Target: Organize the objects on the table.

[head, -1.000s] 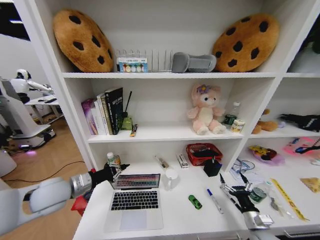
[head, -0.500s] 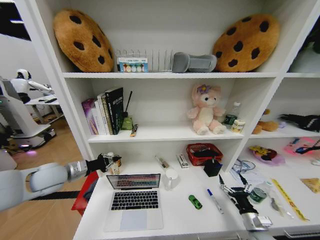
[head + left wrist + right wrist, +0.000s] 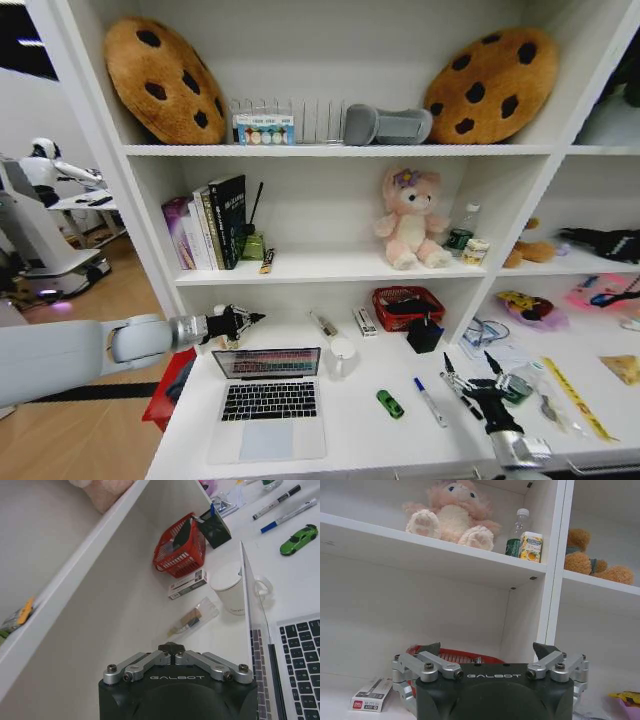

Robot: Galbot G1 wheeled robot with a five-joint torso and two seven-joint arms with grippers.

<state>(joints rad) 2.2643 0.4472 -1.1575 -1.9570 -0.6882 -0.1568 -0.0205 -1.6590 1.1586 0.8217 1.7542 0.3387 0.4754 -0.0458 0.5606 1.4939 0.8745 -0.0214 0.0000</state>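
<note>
1. laptop (image 3: 268, 400) sits open at my table's (image 3: 350, 440) front-left, car (image 3: 390, 404) and marker (image 3: 430, 402) beside it.
2. my left gripper (image 3: 240, 322) has swung behind the screen, pinched closed, empty.
3. right gripper (image 3: 470, 372) hangs spread wide over the pen (image 3: 462, 397); nothing sorted yet.

Tabletop (image 3: 350, 425): smooth matt white laminate. Laptop (image 3: 268, 408): brushed silver metal. Near right fingers (image 3: 449, 364): glossy green plastic toy car (image 3: 390, 404). Red basket (image 3: 405, 305): plastic.

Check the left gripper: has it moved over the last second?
Yes. The left gripper has lowered and swung away from the laptop lid's near left corner; it now hangs above and behind that corner, toward the shelf wall, fingers shut and empty.
</note>
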